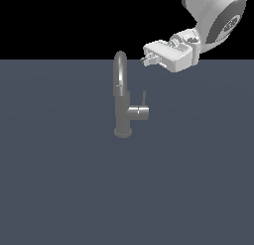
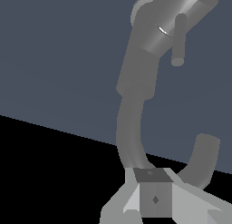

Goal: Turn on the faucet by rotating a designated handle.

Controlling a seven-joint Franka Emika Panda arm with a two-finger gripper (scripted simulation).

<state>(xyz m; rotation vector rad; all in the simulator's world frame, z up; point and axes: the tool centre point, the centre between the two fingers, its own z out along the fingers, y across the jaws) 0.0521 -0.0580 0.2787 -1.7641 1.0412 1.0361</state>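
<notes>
The grey metal faucet (image 1: 122, 110) stands upright on the floor, and its arched gooseneck spout (image 1: 120, 70) rises above the body. A short stub (image 1: 139, 112) sticks out toward the exterior view's right and carries the handle (image 1: 144, 98), a thin rod pointing up. My gripper (image 1: 147, 59) hovers above the handle, just to the right of the spout's top, and touches nothing. Its fingers are shut with nothing between them. In the wrist view the gripper (image 2: 154, 191) sits close to the spout (image 2: 129, 137), with the handle (image 2: 179, 39) farther off beside the faucet body (image 2: 145, 60).
A flat blue-grey floor (image 1: 59, 179) spreads all around the faucet. The white arm and wrist (image 1: 213, 16) come in from the exterior view's upper right.
</notes>
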